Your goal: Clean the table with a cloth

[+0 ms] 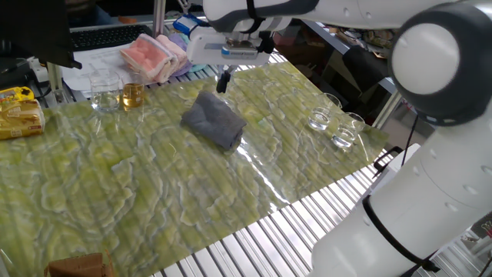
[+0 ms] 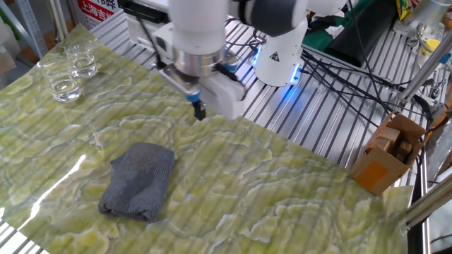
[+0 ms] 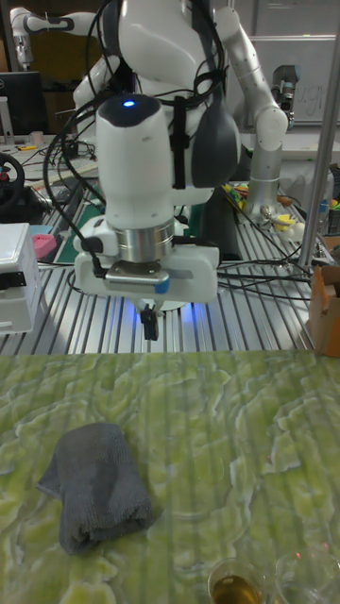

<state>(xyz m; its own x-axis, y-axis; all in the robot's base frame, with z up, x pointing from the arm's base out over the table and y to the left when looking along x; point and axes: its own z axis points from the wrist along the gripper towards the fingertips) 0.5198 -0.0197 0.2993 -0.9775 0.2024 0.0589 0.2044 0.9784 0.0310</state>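
Observation:
The dark grey cloth (image 1: 214, 121) (image 2: 138, 179) (image 3: 95, 484) lies bunched on the yellow-green wavy sheet of the table (image 1: 138, 185) (image 2: 268, 204) (image 3: 246, 444), with nothing touching it. My gripper (image 1: 224, 81) (image 2: 200, 111) (image 3: 149, 327) hangs in the air above the table's far edge, a short way beyond the cloth. Its two black fingers are pressed together and hold nothing.
Two glasses with some clear liquid stand near one end. A glass of amber liquid (image 1: 132, 96) (image 3: 234, 585) and a clear glass (image 1: 104, 94) stand near a pink packet (image 1: 152, 55). A yellow package (image 1: 19, 114) lies left. A cardboard box (image 2: 385, 156) sits on the table at the sheet's edge.

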